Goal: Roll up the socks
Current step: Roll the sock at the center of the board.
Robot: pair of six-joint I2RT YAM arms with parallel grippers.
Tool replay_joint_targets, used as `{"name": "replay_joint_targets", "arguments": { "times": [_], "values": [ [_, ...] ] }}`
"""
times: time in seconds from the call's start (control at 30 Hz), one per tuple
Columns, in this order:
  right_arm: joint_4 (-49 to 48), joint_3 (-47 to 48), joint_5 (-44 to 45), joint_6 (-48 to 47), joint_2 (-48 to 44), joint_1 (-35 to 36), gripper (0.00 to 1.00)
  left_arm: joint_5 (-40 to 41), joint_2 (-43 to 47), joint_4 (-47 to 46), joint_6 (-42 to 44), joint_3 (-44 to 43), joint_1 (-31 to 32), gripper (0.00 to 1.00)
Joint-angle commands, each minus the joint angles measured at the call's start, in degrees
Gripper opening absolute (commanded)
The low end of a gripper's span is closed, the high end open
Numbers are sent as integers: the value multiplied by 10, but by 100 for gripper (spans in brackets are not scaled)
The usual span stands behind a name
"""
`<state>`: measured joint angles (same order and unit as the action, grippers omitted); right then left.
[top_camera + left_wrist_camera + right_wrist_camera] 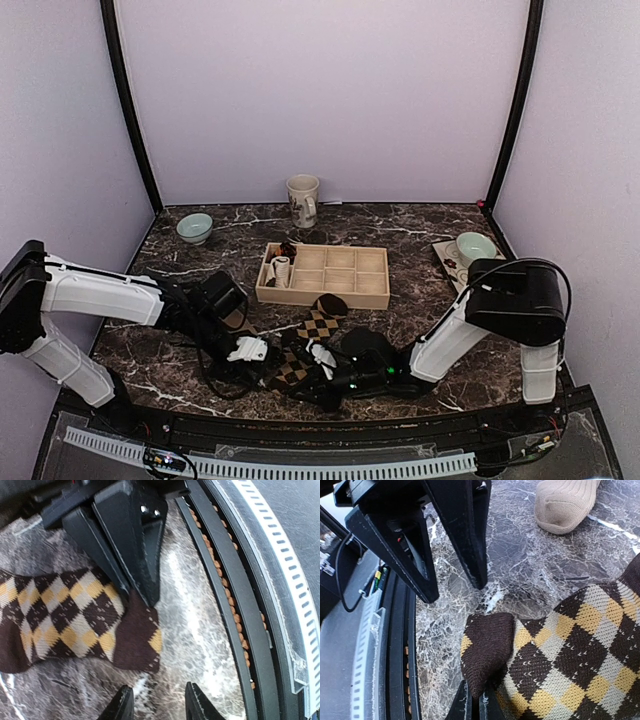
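Observation:
The argyle sock [318, 325] lies flat on the marble table, running from the wooden tray toward the front edge. My right gripper [476, 706] is shut on its dark brown toe end [487, 645], which is folded up and back over the checks. In the top view the right gripper [300, 372] meets the left gripper [270, 362] at that end. My left gripper [157, 703] is open and empty, its fingertips [122, 706] just short of the sock's toe [137, 640]. The tan sock's toe [565, 502] lies flat beyond, partly under my left arm [236, 320].
A wooden compartment tray [340, 283] behind the socks holds a small white rolled sock [281, 270] and a dark bundle [288, 249]. A mug [303, 200] and a green bowl [195, 228] stand at the back, and another bowl [475, 246] at the right. The black front rail [235, 605] runs close by.

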<state>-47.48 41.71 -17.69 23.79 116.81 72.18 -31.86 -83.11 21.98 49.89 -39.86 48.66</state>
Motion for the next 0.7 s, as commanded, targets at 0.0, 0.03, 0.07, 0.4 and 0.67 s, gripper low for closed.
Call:
{"name": "replay_joint_targets", "arguments": {
  "times": [0.0,0.03,0.07,0.4,0.67],
  "values": [
    [149,-34,-46,29,66,-11,0,4,6,-44,-12,-1,10,39],
    [147,-34,-55,35,70,-15,0,8,1,-49,-12,-5,16,39],
    [145,-34,-61,39,74,-18,0,13,-5,-54,-12,-8,24,39],
    [139,-38,-79,57,88,-33,0,86,-47,-101,-4,-6,78,39],
    [150,-29,-75,57,90,-34,0,137,-68,-140,-26,-3,90,28]
  ]
}}
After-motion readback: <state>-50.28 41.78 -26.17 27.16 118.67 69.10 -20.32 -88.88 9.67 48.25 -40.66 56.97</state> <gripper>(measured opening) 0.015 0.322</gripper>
